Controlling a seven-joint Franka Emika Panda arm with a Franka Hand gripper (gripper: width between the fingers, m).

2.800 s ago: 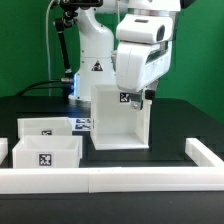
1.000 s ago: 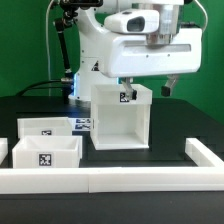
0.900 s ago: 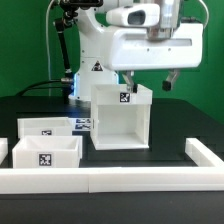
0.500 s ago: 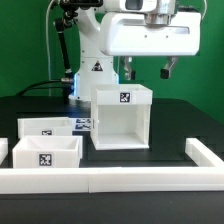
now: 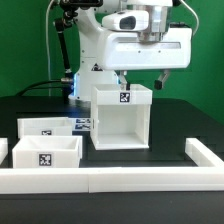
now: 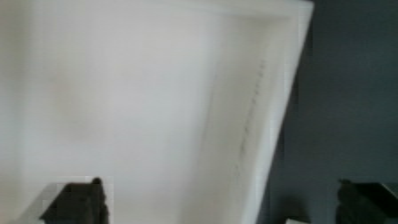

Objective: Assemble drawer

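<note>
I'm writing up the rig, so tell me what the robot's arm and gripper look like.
The arm is glossy white with rounded links. It has a black triangular sticker low on its body, and black cables run beside it. The gripper has a wide, boxy white body and two short dark fingers.

White arm [image 5: 96, 42], boxy white claw [image 5: 142, 82], black fingertips [image 5: 163, 80], black triangle marking [image 5: 97, 67]
</note>
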